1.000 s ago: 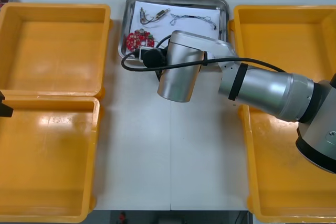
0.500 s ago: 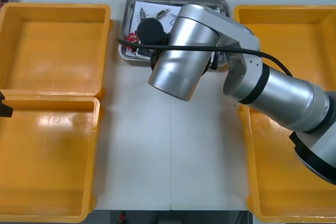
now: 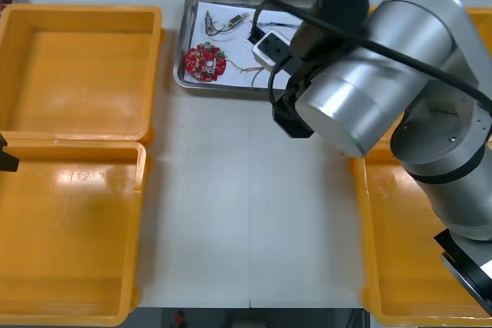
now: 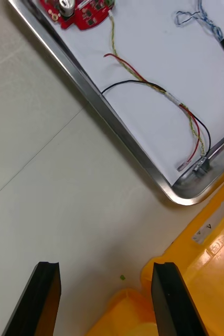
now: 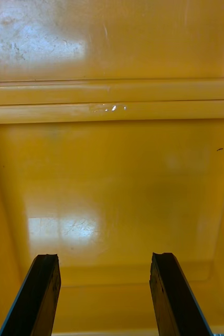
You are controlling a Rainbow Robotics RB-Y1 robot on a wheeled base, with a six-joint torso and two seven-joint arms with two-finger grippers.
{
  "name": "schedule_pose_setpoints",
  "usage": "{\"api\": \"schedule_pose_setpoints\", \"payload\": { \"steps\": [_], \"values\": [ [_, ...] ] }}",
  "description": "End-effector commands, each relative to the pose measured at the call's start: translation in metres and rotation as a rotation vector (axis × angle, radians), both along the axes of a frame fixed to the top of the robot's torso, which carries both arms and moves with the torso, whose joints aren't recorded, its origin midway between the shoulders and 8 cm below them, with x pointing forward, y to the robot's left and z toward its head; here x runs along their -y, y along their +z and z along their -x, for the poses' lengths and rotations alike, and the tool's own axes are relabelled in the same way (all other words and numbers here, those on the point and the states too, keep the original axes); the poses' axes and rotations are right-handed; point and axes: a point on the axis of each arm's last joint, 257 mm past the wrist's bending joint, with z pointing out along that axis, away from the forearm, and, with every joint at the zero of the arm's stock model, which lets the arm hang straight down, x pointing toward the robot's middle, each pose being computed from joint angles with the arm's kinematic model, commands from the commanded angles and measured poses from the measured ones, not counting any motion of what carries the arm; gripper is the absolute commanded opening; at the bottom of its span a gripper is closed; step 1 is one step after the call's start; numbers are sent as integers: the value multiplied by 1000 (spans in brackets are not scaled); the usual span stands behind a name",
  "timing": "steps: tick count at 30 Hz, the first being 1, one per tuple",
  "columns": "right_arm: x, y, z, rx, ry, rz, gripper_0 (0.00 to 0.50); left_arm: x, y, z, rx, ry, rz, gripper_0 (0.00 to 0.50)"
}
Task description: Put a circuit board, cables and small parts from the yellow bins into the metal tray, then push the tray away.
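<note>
The metal tray point(image 3: 184, 74), white inside, stands at the table's far middle. In it lie a round red circuit board point(image 3: 205, 61), a twisted blue and white cable point(image 4: 211, 26), a red and yellow cable point(image 4: 143, 79), a black cable point(image 4: 123, 85) and small metal parts point(image 3: 237, 18). My right arm point(image 3: 369, 82) hangs over the tray's right end. Its gripper point(image 4: 104, 268) is open and holds nothing, above bare table just short of the tray's near rim point(image 4: 117, 137). My left gripper point(image 5: 104, 260) is open over an empty bin point(image 5: 112, 173).
Two yellow bins point(image 3: 77, 67) point(image 3: 69, 228) flank the table on the left and two more point(image 3: 461, 44) point(image 3: 415, 251) on the right. An orange bin rim point(image 4: 195, 262) lies just beside my right fingers. Bare table point(image 3: 246, 205) runs between the bins.
My right arm has swung from the tray's near left side over to its right end and now looms larger. The circuit board it hid half a second ago shows again. The tray has not moved.
</note>
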Motion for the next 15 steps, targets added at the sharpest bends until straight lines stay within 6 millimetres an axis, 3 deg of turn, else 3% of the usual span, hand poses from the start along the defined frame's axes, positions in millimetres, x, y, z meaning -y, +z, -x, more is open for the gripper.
{"api": "schedule_pose_setpoints", "payload": {
  "steps": [1,8,15],
  "values": [
    [33,11,7,15,-140,-163,500,-20,9,4,0,-31,-79,500],
    [112,2,24,29,-277,-186,500,-20,9,4,0,-31,-79,500],
    [173,-6,50,-30,-366,-242,500,-20,9,4,0,-31,-79,500]
  ]
}}
